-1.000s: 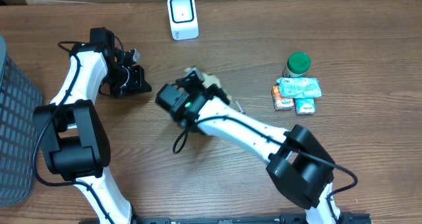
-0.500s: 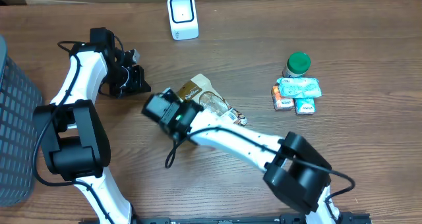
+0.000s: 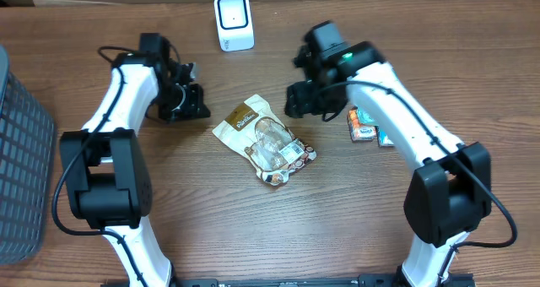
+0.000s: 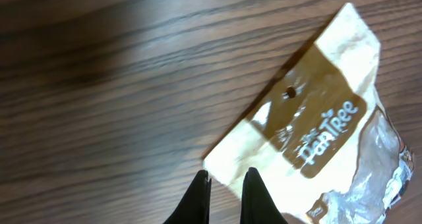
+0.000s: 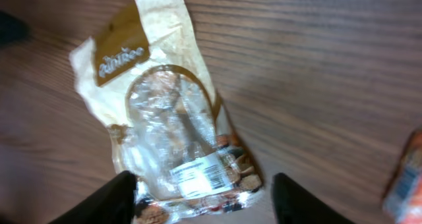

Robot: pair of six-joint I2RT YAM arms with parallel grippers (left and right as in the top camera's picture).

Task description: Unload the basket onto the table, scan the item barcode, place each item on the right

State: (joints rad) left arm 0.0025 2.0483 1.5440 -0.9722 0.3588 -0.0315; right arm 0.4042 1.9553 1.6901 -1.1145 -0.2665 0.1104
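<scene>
Your bench (image 3: 211, 228) is bare wood grain. A dark mesh basket (image 3: 15, 152) stands at its left edge, partly cut off by the frame.

The two arms reach in from the near edge, one on each side of the bag (image 3: 264, 141). That bag lies flat near the middle of the bench, touched by neither arm. Its tan end with the brown label points to the far left. Its clear window and a white sticker point to the near right. The sticker is too blurred in the right wrist view for you to read any barcode.

Your left gripper (image 3: 190, 101) sits just left of the bag, clenched with no gap between its fingers and nothing in it. Your right gripper (image 3: 299, 100) hangs just beyond the bag's far right side, released. Its fingers (image 5: 122, 194) are spread wide and empty.

The white scanner (image 3: 234, 21) stands upright at the far edge, well apart from the bag. A few small packets (image 3: 363, 125) lie toward the right edge, partly under the right arm.
</scene>
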